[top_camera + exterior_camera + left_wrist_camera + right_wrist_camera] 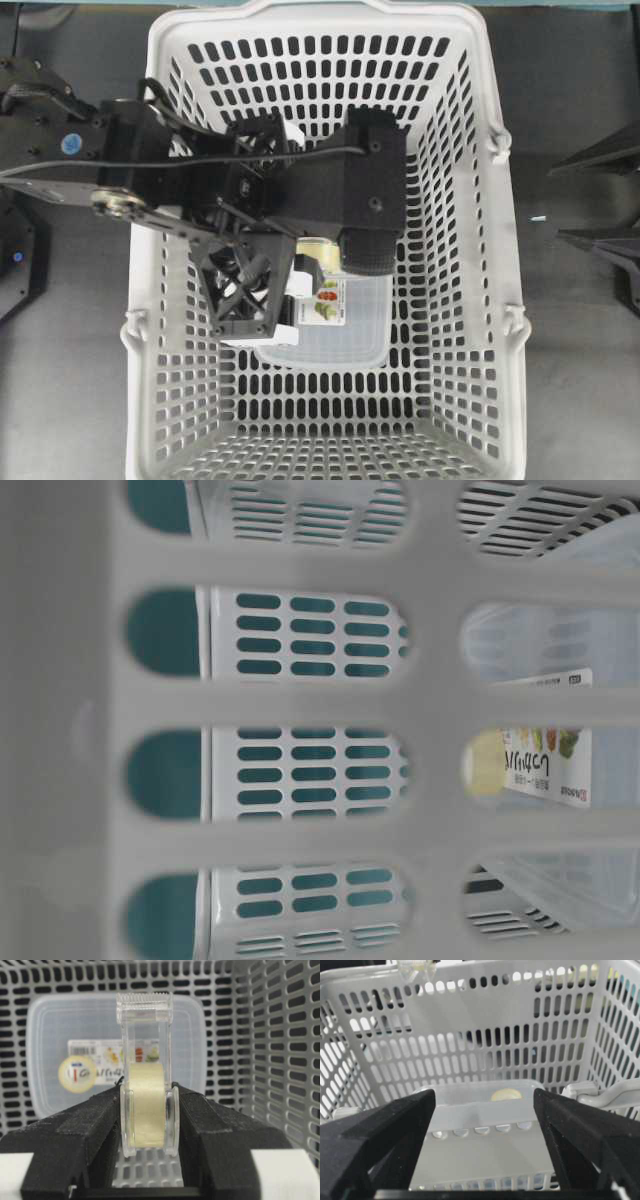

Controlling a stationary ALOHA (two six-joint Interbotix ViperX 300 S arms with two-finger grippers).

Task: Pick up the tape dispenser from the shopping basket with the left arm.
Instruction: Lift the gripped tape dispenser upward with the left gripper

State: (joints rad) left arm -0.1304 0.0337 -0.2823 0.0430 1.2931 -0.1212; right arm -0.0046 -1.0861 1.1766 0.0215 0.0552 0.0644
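Left wrist view: the dispenser [148, 1075] stands upright between the left hand's black fingers [95, 1120], cutter end up, the pale roll pinched at both flat faces.
Left hand [148, 1120]: closed on the dispenser at the roll.
Handling: judged very light, stiff and slick clear plastic; the flat sides by the roll look the surest hold, and a hard squeeze might crack it.
Position: up out of the basket [480, 130], above the clear food box [55, 1035] lying on the floor; lift-out done.
Overhead view: left arm [330, 180] reaches over the rim.
Right hand [485, 1105]: spread open, empty, outside the basket wall.
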